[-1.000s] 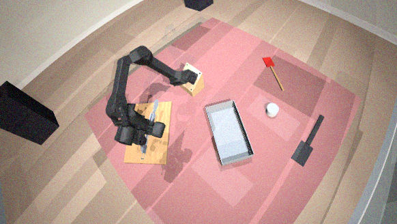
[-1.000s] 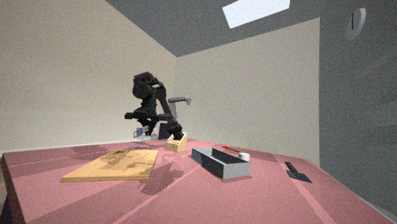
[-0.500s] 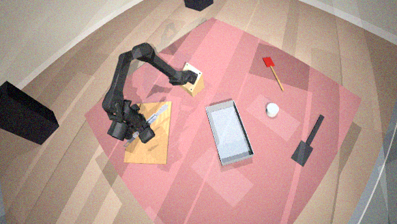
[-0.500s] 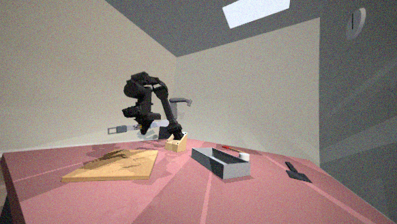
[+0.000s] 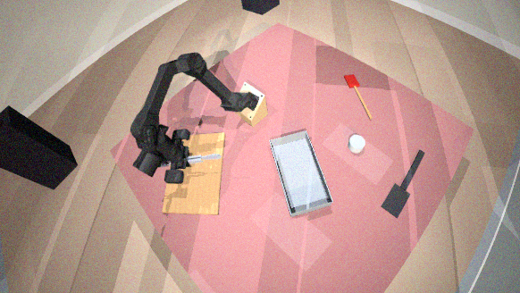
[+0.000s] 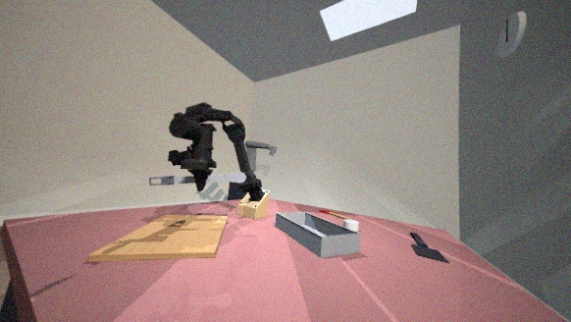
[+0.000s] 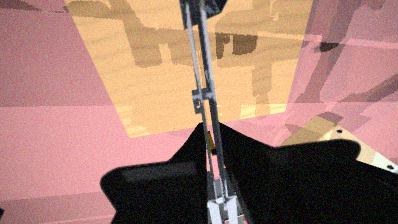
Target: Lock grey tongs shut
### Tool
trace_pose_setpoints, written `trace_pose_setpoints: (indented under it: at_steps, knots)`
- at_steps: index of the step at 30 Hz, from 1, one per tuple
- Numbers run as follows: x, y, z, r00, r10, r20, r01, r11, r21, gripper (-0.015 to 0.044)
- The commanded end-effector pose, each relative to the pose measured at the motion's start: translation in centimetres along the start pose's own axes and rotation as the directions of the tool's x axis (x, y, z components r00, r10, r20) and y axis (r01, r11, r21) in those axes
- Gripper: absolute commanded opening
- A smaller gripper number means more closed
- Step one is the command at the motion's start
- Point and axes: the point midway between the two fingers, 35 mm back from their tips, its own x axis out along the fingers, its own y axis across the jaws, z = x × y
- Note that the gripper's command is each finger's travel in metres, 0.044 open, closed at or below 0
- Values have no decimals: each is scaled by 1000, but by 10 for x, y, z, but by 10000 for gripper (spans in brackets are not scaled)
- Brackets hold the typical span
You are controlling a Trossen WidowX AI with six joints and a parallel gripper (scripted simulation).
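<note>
The grey tongs (image 5: 210,156) (image 6: 169,180) (image 7: 207,75) hang level, well above the wooden board (image 5: 201,201) (image 6: 206,241) (image 7: 150,100). Their two arms lie close together and nearly parallel in the wrist view. Whether the hinge is locked cannot be seen. My gripper (image 6: 200,188) (image 7: 208,126) points down and is shut on the tongs about midway along them; in the top view its body hides part of them. The roasting tin (image 5: 299,170) (image 6: 338,245) stands to the right of the board, with nothing lying across it.
The arm's foot stands on a beige block (image 5: 255,117) (image 6: 253,211) behind the board. A white cup (image 5: 356,144) (image 6: 350,225), a red-headed spatula (image 5: 352,81) (image 6: 326,212) and a black turner (image 5: 396,200) (image 6: 429,252) lie beyond the tin.
</note>
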Motion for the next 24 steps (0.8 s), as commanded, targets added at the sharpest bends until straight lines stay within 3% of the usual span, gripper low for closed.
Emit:
trace_pose_setpoints:
  at_steps: [1, 12, 24]
  knots:
    - [-5, -4, 5, 1000, 19, 7, -20, 983, 182, -150]
    - [-11, -15, 18, 999, 37, 28, -46, 794, 607, -150]
    - [-18, -27, 30, 997, 56, 59, -77, 397, 915, -150]
